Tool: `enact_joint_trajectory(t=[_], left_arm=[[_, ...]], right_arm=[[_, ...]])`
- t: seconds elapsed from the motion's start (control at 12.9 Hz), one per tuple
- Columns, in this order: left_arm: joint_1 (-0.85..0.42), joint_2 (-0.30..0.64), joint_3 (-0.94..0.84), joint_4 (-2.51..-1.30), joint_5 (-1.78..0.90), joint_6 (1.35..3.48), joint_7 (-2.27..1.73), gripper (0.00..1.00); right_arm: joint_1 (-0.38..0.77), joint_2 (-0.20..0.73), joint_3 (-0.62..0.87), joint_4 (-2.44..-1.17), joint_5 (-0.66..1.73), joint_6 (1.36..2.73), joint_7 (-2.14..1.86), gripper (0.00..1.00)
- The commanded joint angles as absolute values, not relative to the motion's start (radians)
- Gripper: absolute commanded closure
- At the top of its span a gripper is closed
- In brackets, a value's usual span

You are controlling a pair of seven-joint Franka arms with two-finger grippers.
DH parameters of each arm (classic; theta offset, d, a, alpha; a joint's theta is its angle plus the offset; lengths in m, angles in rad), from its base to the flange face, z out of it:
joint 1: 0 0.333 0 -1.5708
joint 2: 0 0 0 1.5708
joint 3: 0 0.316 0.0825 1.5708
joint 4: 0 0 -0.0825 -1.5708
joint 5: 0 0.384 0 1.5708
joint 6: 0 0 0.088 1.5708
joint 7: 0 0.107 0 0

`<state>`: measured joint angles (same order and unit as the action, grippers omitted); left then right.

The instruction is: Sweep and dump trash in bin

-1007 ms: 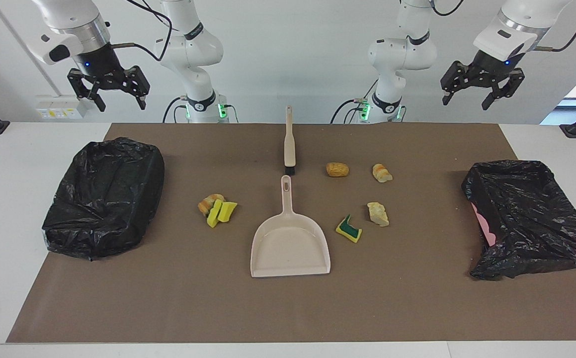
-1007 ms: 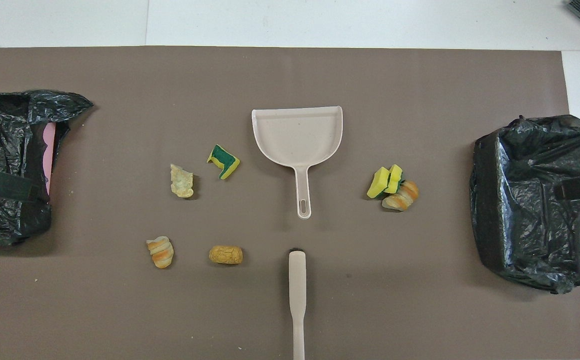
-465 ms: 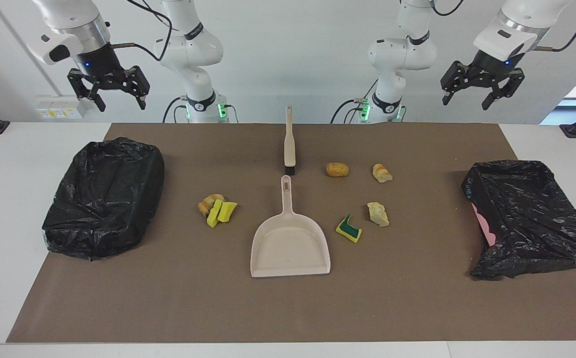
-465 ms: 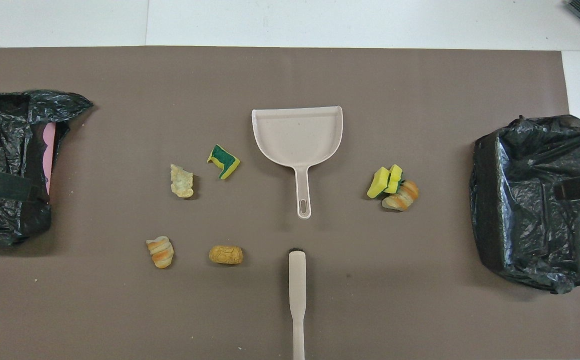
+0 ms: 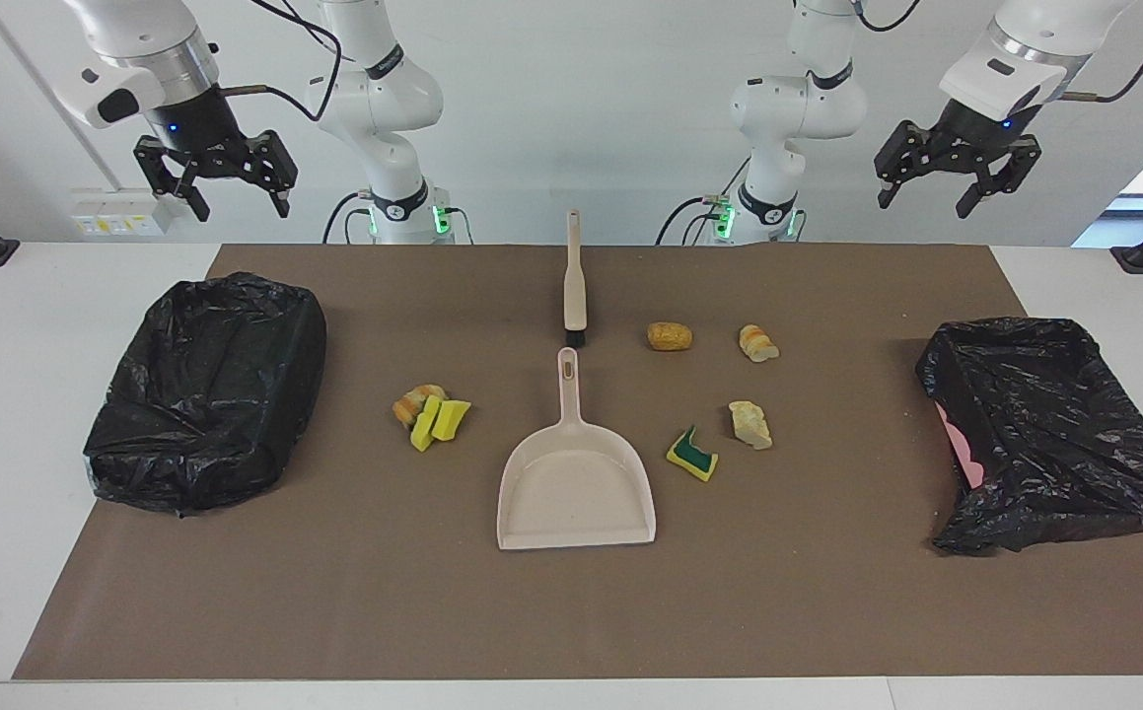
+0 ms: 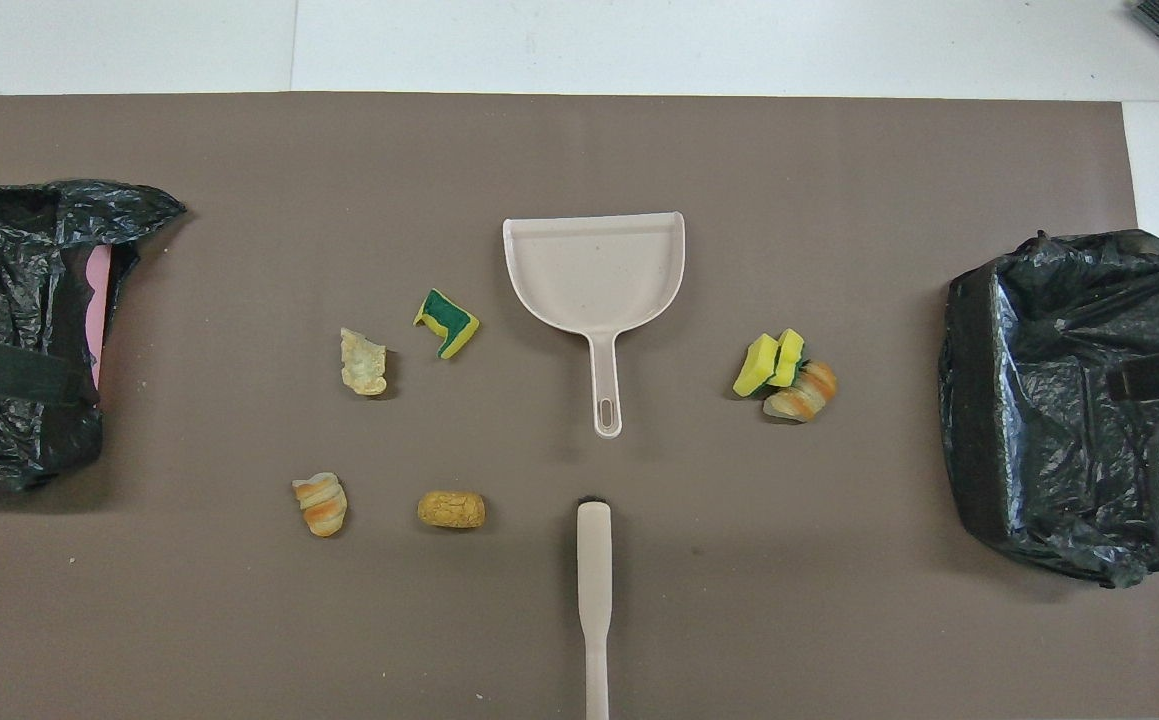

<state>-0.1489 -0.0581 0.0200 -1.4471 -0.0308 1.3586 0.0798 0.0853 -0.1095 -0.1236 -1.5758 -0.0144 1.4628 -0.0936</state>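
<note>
The trash lies on the brown mat. Yellow sponge wedges touch an orange lump toward the right arm's end. Toward the left arm's end lie a tan lump, an orange-and-cream lump, a cream lump and a yellow-and-green sponge piece. My right gripper hangs open and empty, high over the black-bagged bin at its end. My left gripper does the same at its own end. Both arms wait.
A beige dustpan lies mid-mat, handle toward the robots. A beige brush lies nearer the robots, bristles toward the pan's handle. Black-bagged bins stand at the right arm's end and the left arm's end.
</note>
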Motion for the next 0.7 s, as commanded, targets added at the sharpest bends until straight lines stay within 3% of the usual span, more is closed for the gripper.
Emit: enact_joint_trajectory(t=[0.0, 0.62], left_arm=[[-0.153, -0.074, 0.011, -1.453, -0.031, 1.341, 0.078, 0.00], [-0.310, -0.167, -0.002, -1.580, -0.040, 1.354, -0.027, 0.00]], right_arm=[[0.081, -0.138, -0.117, -1.620, -0.012, 1.483, -0.069, 0.00], [0.135, -0.045, -0.115, -1.638, -0.009, 1.626, -0.077, 0.00]])
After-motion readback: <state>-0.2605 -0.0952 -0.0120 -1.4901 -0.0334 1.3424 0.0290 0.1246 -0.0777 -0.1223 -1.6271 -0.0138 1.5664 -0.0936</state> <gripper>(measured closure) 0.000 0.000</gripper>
